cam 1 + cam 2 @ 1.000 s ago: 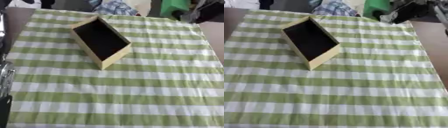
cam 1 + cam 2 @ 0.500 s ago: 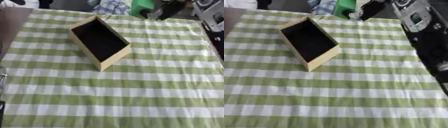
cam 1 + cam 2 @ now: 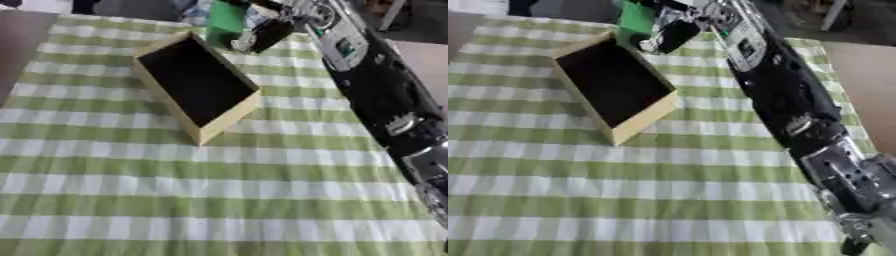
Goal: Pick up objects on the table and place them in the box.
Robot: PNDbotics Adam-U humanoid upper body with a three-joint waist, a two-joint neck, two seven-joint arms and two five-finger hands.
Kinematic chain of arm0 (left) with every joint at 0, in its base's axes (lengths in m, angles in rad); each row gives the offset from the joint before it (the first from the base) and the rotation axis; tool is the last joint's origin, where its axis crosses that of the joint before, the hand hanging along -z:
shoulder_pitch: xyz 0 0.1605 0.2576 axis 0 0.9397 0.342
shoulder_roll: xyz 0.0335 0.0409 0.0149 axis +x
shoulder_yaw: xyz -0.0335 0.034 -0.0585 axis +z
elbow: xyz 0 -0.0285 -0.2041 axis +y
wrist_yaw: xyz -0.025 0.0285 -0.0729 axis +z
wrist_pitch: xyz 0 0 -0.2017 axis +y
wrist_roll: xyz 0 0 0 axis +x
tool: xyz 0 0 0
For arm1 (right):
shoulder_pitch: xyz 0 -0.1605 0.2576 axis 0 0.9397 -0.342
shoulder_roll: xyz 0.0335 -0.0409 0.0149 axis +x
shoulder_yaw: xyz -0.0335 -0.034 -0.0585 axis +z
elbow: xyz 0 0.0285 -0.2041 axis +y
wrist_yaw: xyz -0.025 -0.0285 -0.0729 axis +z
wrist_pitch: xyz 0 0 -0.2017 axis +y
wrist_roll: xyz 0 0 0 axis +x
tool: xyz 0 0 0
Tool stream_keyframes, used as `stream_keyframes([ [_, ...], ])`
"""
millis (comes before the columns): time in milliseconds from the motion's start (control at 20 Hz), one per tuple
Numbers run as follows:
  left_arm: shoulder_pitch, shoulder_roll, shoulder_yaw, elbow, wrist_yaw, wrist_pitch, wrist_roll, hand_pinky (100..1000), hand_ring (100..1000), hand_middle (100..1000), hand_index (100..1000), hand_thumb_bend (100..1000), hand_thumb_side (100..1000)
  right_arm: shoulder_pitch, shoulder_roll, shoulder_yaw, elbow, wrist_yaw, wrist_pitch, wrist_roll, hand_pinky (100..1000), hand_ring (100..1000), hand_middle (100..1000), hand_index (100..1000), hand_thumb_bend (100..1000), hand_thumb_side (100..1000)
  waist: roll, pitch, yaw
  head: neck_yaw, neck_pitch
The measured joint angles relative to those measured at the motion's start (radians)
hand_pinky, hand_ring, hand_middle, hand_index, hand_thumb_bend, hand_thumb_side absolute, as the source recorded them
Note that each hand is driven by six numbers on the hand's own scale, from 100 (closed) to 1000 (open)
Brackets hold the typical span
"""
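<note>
Green block-shaped object (image 3: 226,17) gripped by right hand (image 3: 262,35) at far rim of tan cardboard box (image 3: 229,119) with black inside. Advice: centre over opening, lower, then release.

Open checked cloth (image 3: 219,200) all round the box (image 3: 198,85), right arm (image 3: 376,95) slanting across its right flank

No readable text, labels or numbers.
</note>
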Motion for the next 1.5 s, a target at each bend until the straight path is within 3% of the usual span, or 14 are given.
stream_keyframes([
  [500, -0.023, -0.015, -0.004, 0.000, 0.010, -0.004, -0.007, 534, 616, 574, 718, 100, 566, -0.018, 0.090, -0.040, 0.089, 0.104, -0.004, -0.081, 646, 568, 291, 608, 100, 306, -0.008, 0.017, 0.034, -0.022, -0.013],
  [950, -0.031, -0.023, -0.004, 0.000, 0.017, -0.003, -0.013, 533, 616, 573, 718, 100, 566, -0.018, 0.132, -0.055, 0.143, 0.199, -0.008, -0.138, 673, 575, 295, 606, 100, 279, -0.008, 0.024, 0.043, -0.047, -0.025],
  [1250, -0.030, -0.023, -0.005, 0.000, 0.018, -0.002, -0.018, 532, 616, 573, 718, 100, 566, -0.016, 0.132, -0.029, 0.142, 0.271, -0.044, -0.115, 727, 608, 336, 630, 100, 254, -0.008, 0.024, 0.038, -0.047, -0.025],
  [1500, -0.029, -0.023, -0.007, 0.000, 0.018, -0.001, -0.019, 532, 615, 573, 718, 100, 566, -0.008, 0.133, -0.014, 0.142, 0.321, -0.082, -0.079, 759, 658, 419, 694, 100, 344, -0.008, 0.024, 0.036, -0.047, -0.025],
])
